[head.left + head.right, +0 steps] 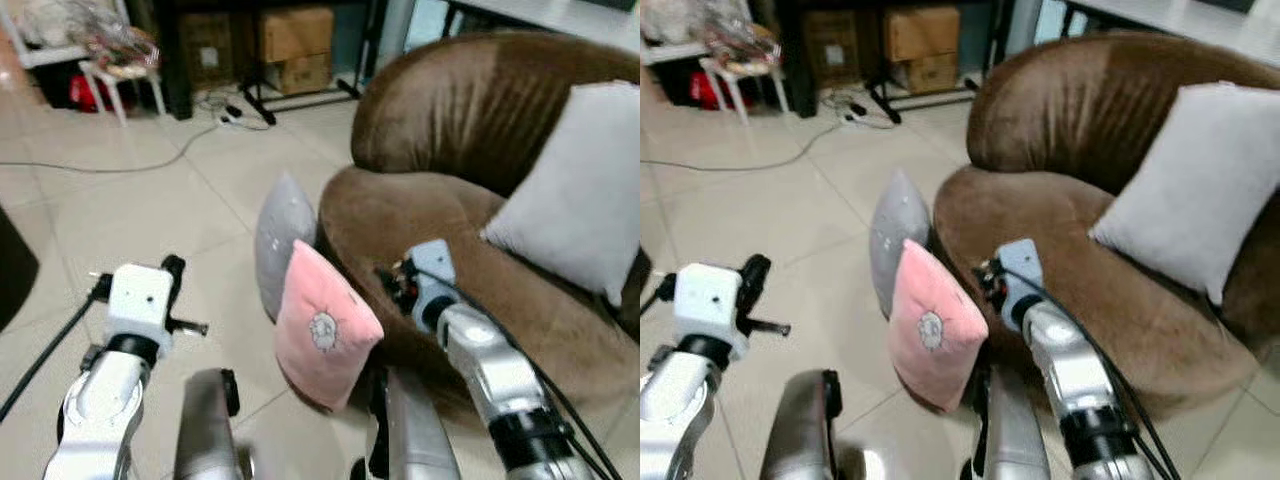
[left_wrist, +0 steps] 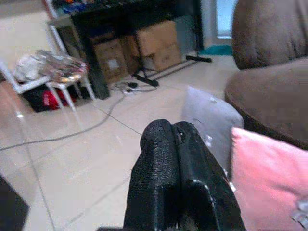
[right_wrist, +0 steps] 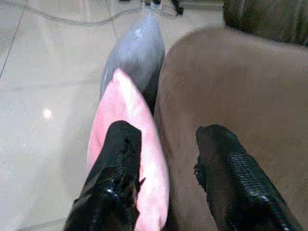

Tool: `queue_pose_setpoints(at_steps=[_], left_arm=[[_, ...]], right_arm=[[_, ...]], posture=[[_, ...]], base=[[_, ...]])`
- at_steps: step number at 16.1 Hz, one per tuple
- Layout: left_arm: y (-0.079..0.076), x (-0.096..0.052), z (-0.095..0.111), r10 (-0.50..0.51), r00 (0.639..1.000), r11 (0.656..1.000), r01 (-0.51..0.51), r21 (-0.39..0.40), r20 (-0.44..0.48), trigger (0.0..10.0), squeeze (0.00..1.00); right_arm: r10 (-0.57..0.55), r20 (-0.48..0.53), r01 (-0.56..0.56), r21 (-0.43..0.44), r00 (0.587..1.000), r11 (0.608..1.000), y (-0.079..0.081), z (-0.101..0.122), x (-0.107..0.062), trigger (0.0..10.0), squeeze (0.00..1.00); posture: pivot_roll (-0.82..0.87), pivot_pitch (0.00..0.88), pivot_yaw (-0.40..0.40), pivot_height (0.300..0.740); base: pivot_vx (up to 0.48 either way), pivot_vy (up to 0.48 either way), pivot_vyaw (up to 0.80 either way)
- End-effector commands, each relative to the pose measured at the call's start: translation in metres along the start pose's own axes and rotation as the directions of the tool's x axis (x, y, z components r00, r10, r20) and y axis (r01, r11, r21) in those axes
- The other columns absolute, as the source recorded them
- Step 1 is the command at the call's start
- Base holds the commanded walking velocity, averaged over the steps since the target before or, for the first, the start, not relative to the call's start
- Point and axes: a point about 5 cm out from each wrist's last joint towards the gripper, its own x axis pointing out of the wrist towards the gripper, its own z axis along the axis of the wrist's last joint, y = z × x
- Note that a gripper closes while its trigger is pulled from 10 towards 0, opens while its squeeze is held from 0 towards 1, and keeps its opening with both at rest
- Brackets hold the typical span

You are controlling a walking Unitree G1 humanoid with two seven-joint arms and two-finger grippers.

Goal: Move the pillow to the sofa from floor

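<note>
A pink pillow point(image 1: 322, 335) with a small cartoon print stands on edge on the tiled floor, leaning against the front of the brown sofa point(image 1: 440, 215). A grey pillow point(image 1: 284, 240) stands just behind it, also against the sofa. My right gripper point(image 3: 167, 130) is open above the seam between them: one finger point(image 3: 115, 159) over the pink pillow's top edge, the other finger point(image 3: 231, 168) over the sofa seat. My left gripper point(image 2: 173, 126) is shut and empty, held over the floor to the left of both pillows.
A white pillow point(image 1: 585, 190) leans on the sofa's backrest at the right. Cardboard boxes point(image 1: 295, 45), a black stand's legs and a power strip with a cable point(image 1: 150, 160) lie at the back. A white rack point(image 1: 110, 60) stands at the far left.
</note>
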Motion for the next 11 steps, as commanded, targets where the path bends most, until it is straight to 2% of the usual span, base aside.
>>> queue_pose_setpoints(at_steps=[1, 2, 6, 9, 10, 11], left_arm=[[-0.007, -0.001, -0.004, -0.046, 0.999, 0.999, 0.046, -0.006, -0.019, 10.0, 0.0], [-0.009, -0.003, -0.005, -0.067, 0.997, 0.998, 0.066, -0.008, -0.03, 10.0, 0.0], [-0.011, -0.022, -0.015, -0.171, 0.98, 0.985, 0.172, 0.0, -0.101, 10.0, 0.0], [-0.01, -0.035, -0.017, -0.189, 0.973, 0.981, 0.193, 0.012, -0.132, 10.0, 0.0], [-0.01, -0.039, -0.015, -0.178, 0.975, 0.984, 0.18, 0.006, -0.133, 10.0, 0.0], [-0.01, -0.039, -0.014, -0.178, 0.975, 0.984, 0.18, 0.004, -0.136, 10.0, 0.0]], right_arm=[[0.028, -0.001, -0.028, 0.003, 1.0, 1.0, 0.0, 0.0, 0.006, 10.0, 0.93], [0.06, -0.021, -0.06, 0.025, 0.998, 0.998, 0.005, -0.005, 0.012, 10.0, 1.0], [0.114, -0.111, -0.118, -0.03, 0.987, 0.993, 0.026, -0.018, 0.03, 10.0, 1.0], [0.09, -0.115, -0.092, -0.012, 0.989, 0.996, 0.032, -0.019, 0.037, 10.0, 1.0], [0.078, -0.059, -0.076, 0.038, 0.995, 0.996, 0.033, -0.013, 0.038, 10.0, 1.0], [0.094, -0.04, -0.09, 0.093, 0.995, 0.992, 0.035, -0.012, 0.038, 10.0, 0.0]], posture=[[-0.06, 0.0, -0.064, 0.486], [-0.05, 0.0, -0.076, 0.486], [-0.02, 0.0, -0.104, 0.486], [0.01, 0.02, -0.1, 0.486], [0.02, 0.023, -0.095, 0.486], [0.01, 0.026, -0.086, 0.481]], base=[[0.0, 0.0, 0.0], [0.0, 0.0, 0.0], [0.0, 0.0, 0.0], [0.0, 0.0, 0.0], [0.0, 0.0, 0.0], [0.0, 0.0, 0.0]])
